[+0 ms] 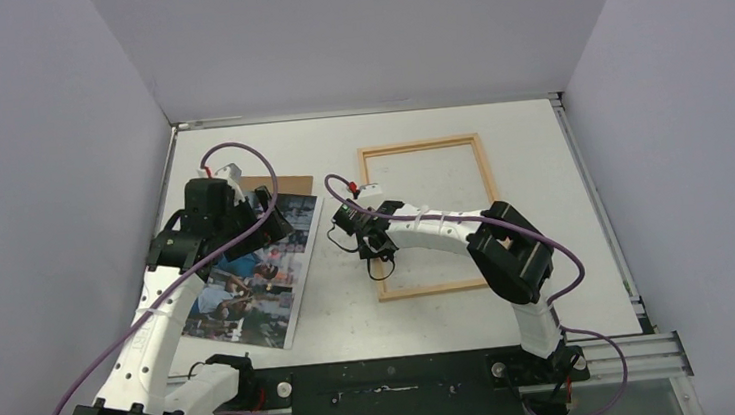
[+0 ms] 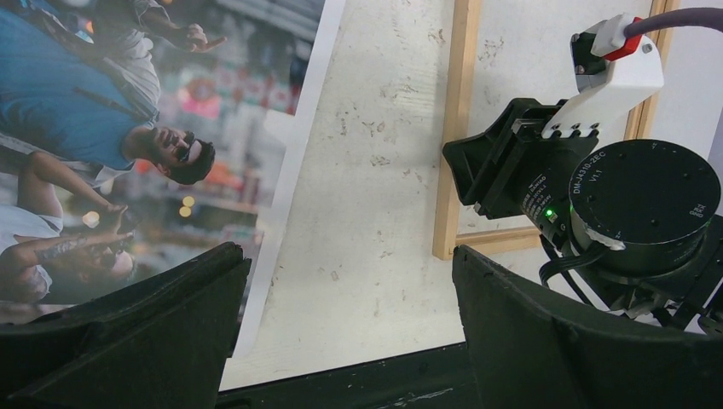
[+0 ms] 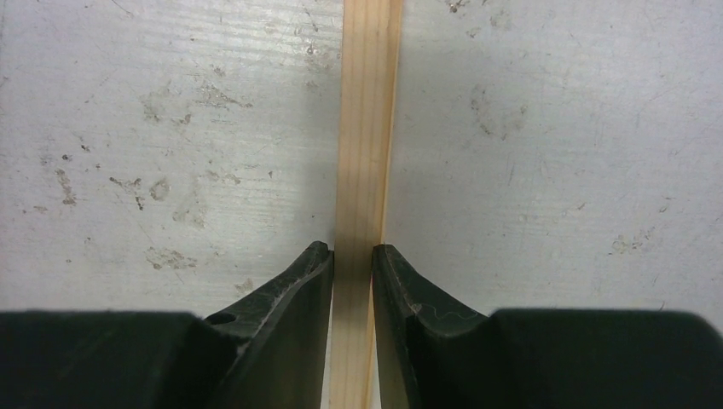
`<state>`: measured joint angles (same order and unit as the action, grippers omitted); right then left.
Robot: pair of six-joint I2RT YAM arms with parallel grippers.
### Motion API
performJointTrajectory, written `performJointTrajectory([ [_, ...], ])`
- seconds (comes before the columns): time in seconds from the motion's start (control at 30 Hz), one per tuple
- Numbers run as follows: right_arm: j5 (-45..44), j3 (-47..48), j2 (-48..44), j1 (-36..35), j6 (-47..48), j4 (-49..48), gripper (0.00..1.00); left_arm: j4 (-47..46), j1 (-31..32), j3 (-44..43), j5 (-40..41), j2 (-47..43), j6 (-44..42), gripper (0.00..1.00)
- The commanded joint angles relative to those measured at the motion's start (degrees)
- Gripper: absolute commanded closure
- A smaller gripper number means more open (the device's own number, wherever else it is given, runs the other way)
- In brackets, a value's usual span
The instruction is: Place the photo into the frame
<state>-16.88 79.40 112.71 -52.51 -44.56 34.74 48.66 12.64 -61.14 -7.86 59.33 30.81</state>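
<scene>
The photo [image 1: 251,293] is lying face up on the near-left of the table [image 1: 539,152], and the left gripper [image 1: 267,228] is hanging over its far end with fingers spread wide, gripping nothing. The right gripper [image 3: 352,256] is pinching the left rail of the wooden frame [image 1: 487,172], which is lying flat at centre-right, near the photo but not touching it. A brown backing board [image 1: 289,184] is peeking out past the photo's far edge.
</scene>
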Motion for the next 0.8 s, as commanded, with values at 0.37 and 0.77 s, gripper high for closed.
performJointTrajectory([
  [0.37,1.9,3.5,1.6,0.7,0.8,-2.8,0.79,-0.1,-0.3,0.1,0.8,-0.4,-0.7,0.11],
  [0.77,5.6,8.4,5.3,2.8,3.4,-8.2,0.75,-0.1,-0.2,1.6,1.4,0.5,0.3,0.15],
])
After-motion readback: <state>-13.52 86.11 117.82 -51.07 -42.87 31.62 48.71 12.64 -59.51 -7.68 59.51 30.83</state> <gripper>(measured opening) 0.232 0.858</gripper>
